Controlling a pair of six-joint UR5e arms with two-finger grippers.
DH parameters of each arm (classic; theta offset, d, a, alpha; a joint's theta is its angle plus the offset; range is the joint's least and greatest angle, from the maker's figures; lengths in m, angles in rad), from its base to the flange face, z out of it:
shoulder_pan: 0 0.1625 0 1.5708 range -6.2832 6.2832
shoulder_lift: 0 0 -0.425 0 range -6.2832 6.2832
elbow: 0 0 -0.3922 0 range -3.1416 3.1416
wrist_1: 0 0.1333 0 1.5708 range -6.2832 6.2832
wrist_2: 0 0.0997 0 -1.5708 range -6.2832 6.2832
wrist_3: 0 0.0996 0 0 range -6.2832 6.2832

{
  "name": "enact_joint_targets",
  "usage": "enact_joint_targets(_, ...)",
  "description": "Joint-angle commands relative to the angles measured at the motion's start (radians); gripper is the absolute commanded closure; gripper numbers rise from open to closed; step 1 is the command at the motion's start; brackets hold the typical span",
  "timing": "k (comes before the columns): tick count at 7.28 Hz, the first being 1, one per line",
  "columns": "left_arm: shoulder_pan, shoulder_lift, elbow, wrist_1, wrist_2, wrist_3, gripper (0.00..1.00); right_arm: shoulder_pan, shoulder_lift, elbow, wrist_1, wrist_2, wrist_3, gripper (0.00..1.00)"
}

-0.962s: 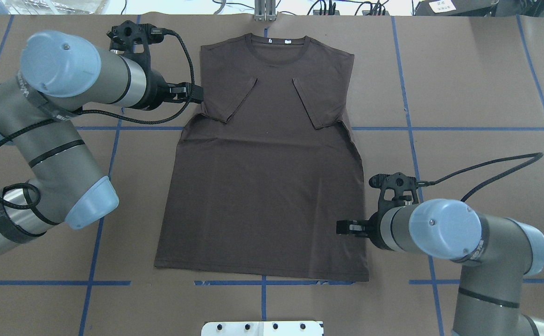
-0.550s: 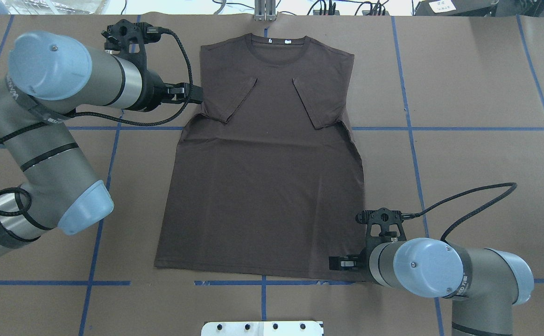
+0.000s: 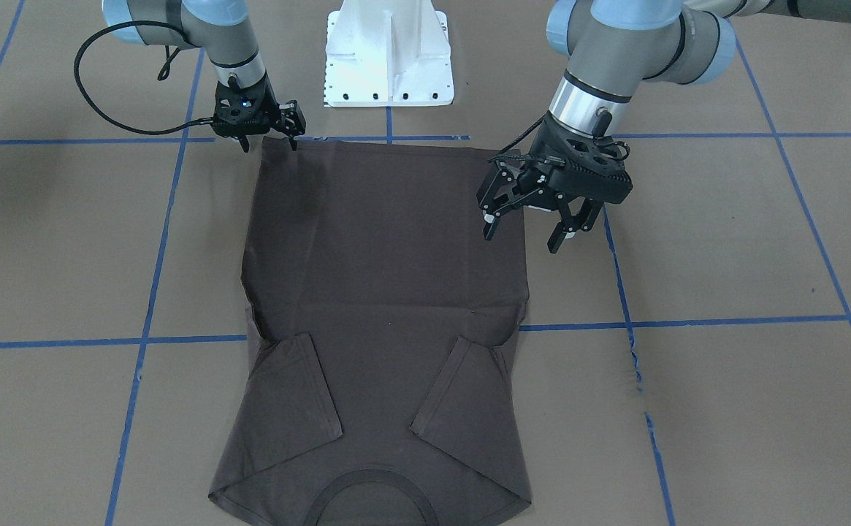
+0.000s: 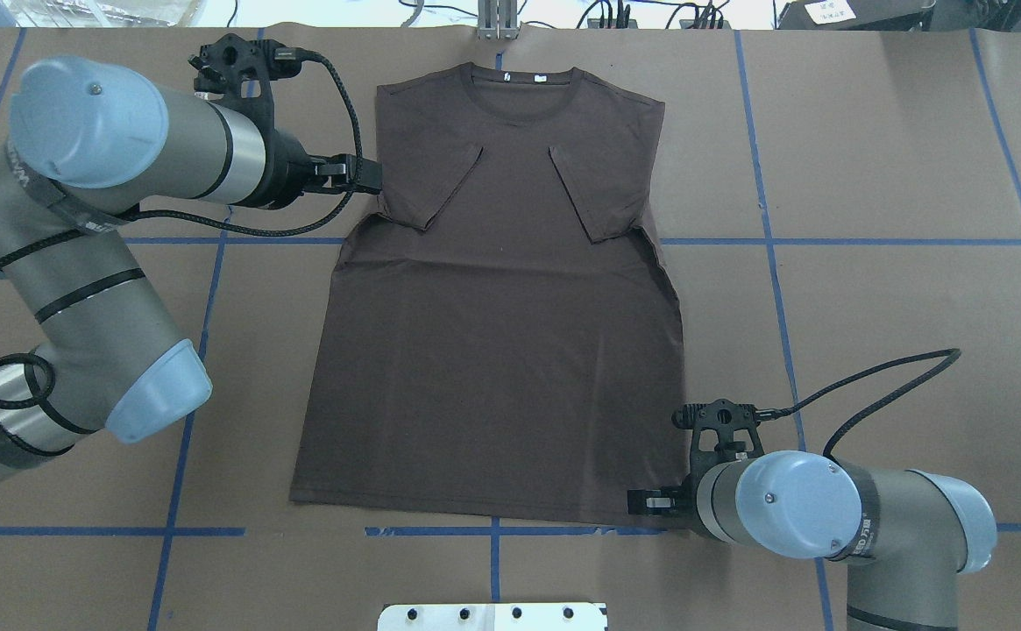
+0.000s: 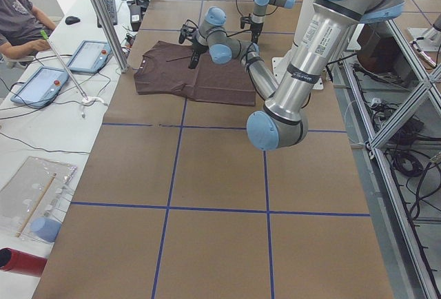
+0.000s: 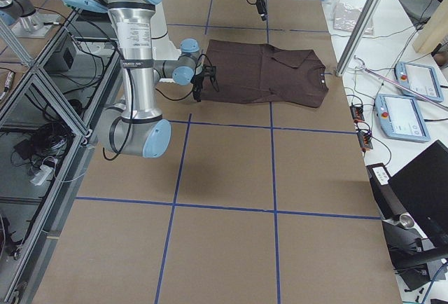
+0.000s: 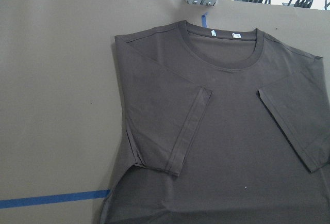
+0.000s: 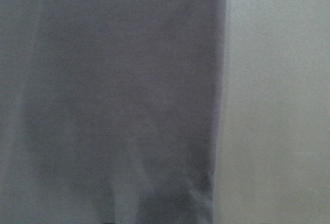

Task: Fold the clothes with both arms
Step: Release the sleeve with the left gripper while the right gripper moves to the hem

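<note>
The dark brown T-shirt [image 4: 501, 350] lies flat on the brown table, collar at the far side, both sleeves folded inward over the chest. It also shows in the front view [image 3: 381, 292] and the left wrist view [image 7: 232, 131]. My left gripper [image 3: 524, 237] is open and empty, hovering above the shirt's side edge below the left sleeve [image 4: 372, 175]. My right gripper [image 3: 269, 145] is open and low at the near hem corner [image 4: 643, 501]. The right wrist view shows only blurred fabric [image 8: 113, 100] and its edge, very close.
The white robot base [image 3: 388, 58] stands at the table's near edge, just behind the hem. Blue tape lines [image 4: 826, 241] cross the table. At the far end, a metal post [image 5: 103, 16], tablets [image 5: 86, 54] and a seated person [image 5: 21, 20].
My right gripper has moved along the shirt's side edge toward the robot, down to the hem corner. My left arm has shifted slightly; its gripper stays by the left sleeve.
</note>
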State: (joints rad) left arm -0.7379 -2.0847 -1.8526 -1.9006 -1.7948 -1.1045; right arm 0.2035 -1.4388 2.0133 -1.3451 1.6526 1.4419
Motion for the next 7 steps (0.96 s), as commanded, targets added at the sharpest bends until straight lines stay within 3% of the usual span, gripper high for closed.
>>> enact_joint_targets(1,0.000,0.000,0.000,0.000,-0.002,0.000,0.00,0.001,-0.011,0.001,0.000,0.029,0.002,0.20)
enact_joint_targets(2,0.000,0.000,-0.007,0.000,-0.002,0.002,0.00,0.001,-0.014,0.002,0.000,0.035,0.002,0.34)
enact_joint_targets(4,0.000,0.000,-0.007,0.002,-0.002,0.002,0.00,0.001,-0.015,0.007,0.001,0.053,0.002,0.95)
enact_joint_targets(5,0.000,0.001,-0.011,0.002,0.000,0.003,0.00,0.001,-0.015,0.010,0.001,0.067,0.003,1.00)
enact_joint_targets(7,0.000,0.003,-0.011,0.002,0.000,0.005,0.00,0.001,-0.014,0.018,0.003,0.055,0.008,1.00)
